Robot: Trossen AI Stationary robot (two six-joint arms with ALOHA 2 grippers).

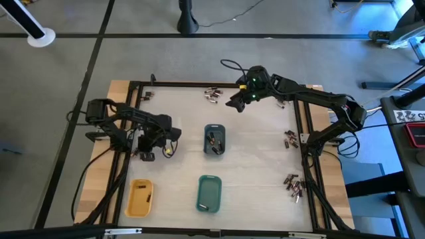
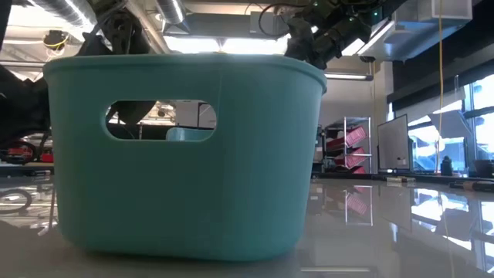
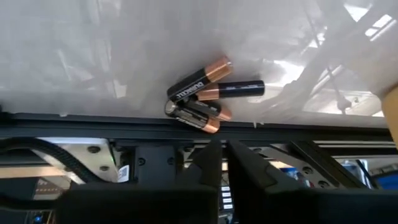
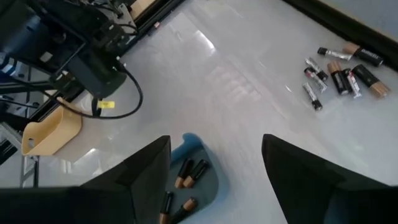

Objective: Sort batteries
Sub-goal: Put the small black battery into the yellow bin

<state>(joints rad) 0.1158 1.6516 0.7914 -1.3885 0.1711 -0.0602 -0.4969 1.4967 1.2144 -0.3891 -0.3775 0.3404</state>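
Observation:
Several dark, copper-ended batteries (image 3: 202, 99) lie in a heap on the white table, right beside the black frame rail (image 3: 93, 121) on the left. My left gripper (image 3: 222, 152) is shut and hangs over that rail, short of the heap; in the high view it is at the table's left edge (image 1: 147, 155). My right gripper (image 4: 214, 180) stands open and empty above the table's far middle (image 1: 236, 103). Below and ahead of it is the grey-blue tray (image 4: 205, 180) with a few batteries (image 4: 186, 174) lying in it.
More battery heaps lie at the far middle (image 1: 212, 95), the right edge (image 1: 290, 138) and the near right (image 1: 293, 186). A green tray (image 1: 208, 194) and a yellow tray (image 1: 140, 198) stand near the front edge. The green tray (image 2: 185, 154) fills the low view.

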